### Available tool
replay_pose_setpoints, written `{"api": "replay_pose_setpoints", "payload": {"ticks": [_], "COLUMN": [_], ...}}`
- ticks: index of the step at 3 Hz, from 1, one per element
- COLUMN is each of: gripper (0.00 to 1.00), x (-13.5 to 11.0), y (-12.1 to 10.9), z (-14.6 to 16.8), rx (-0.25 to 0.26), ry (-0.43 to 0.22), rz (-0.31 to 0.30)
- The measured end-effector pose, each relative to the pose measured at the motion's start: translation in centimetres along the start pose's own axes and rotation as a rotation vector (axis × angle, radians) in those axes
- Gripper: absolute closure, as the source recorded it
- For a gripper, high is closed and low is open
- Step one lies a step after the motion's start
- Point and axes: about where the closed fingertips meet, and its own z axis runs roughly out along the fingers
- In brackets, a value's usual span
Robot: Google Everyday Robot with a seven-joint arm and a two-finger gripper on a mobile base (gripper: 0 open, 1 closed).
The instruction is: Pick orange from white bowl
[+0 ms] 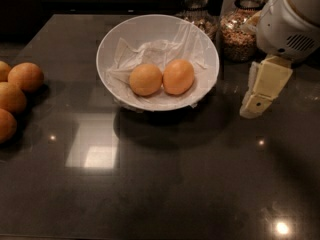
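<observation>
**Orange lies past its neighbour, across the bowl from the gripper**

Dark, glossy countertop (160,184) fills the view and catches a few lamp reflections. Everything else is placed from the gripper (254,106). It hangs at the right of the view, well above the counter and under the arm's white housing (295,19), tips pointing down. It is spread wide open, and nothing is seen in its hold.

The white bowl (107,46) stands just beside the gripper, on its left in the view. Its near rim is close to the tips but not touching them. Crumpled white paper (150,49) lines it. Behind the gripper, toward the back edge, stand two glass jars (240,31) holding grain. Well apart from it, beyond the bowl at the far left edge of the view, lies a cluster of darker oranges (25,77) on the bare counter.

Two fruits sit side by side in the bowl, touching. The egg-shaped fruit (178,76), deeper in colour, is the one nearer the gripper. The orange (145,79), rounder and paler, lies directly beyond it, on the side away from the gripper.

So the move turns on that order. A straight sideways reach would likely meet the wrong fruit first. The gripper probably needs to stay above the rim, pass above the egg-shaped fruit and come down from above. The orange is nearly round, so it has no long axis to line up with. Its free flanks face the front and back of the bowl, so closing along that line should avoid the neighbour.
</observation>
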Motion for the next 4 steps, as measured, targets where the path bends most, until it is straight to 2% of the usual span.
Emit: {"api": "replay_pose_setpoints", "payload": {"ticks": [2,4], "gripper": [0.0,0.0], "x": [-7.7,-8.3], "y": [-2.5,-2.4], "z": [3.7,3.9], "rx": [0.013,0.024], "ry": [-0.121,-0.138], "rz": [-0.119,-0.13]}}
